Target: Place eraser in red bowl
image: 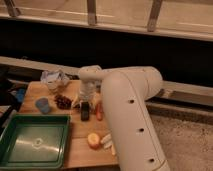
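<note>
The black eraser (85, 111) lies flat on the wooden table (80, 150), next to a thin orange-red carrot (99, 111) on its right. My gripper (85, 100) hangs from the white arm (125, 110) directly over the eraser's far end, very close to it or touching it. The small round red-orange bowl (93, 140) sits nearer the table's front edge, below and slightly right of the eraser, with a pale object (106, 139) beside it.
A green tray (35, 142) fills the table's front left. A small blue cup (42, 105) and a dark maroon bunch of grapes lie left of the gripper. A crumpled white wrapper (55, 77) sits at the back. The arm hides the table's right side.
</note>
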Robot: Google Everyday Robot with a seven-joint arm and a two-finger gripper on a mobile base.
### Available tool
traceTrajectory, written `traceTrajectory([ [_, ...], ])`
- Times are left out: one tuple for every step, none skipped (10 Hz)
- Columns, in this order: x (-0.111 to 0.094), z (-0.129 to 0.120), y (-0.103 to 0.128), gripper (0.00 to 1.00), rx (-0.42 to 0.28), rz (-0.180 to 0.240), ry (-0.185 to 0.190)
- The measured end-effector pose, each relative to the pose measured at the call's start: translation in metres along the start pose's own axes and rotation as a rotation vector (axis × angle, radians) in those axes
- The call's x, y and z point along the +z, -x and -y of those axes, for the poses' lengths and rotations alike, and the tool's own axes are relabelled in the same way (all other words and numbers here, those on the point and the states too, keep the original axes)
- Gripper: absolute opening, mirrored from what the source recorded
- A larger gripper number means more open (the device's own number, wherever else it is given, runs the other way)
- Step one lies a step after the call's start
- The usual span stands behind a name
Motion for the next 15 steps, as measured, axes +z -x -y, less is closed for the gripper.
traceTrajectory([
  [0.001,0.004,-0.002,0.8,0.015,-0.002,-0.008],
  [0.003,0.005,-0.002,0.8,0.029,0.003,-0.019],
  [0.004,0.004,-0.003,0.8,0.035,0.008,-0.024],
  [0.005,0.005,-0.003,0.78,0.039,0.01,-0.028],
  [0.005,0.006,-0.003,0.67,0.047,0.013,-0.031],
  [0.005,0.007,-0.004,0.58,0.049,0.013,-0.034],
  [0.005,0.007,-0.004,0.49,0.049,0.013,-0.035],
  [0.004,0.01,-0.003,0.37,0.053,0.014,-0.035],
  [0.002,0.011,-0.003,0.27,0.058,0.015,-0.037],
  [0.002,0.01,-0.003,0.17,0.055,0.014,-0.035],
  [0.001,0.009,-0.004,0.09,0.052,0.013,-0.034],
  [0.002,0.007,-0.004,0.01,0.049,0.013,-0.034],
  [0.001,0.007,-0.004,0.0,0.048,0.014,-0.035],
  [-0.004,0.007,-0.002,0.0,0.048,0.025,-0.035],
  [-0.021,0.009,0.006,0.0,0.055,0.065,-0.026],
])
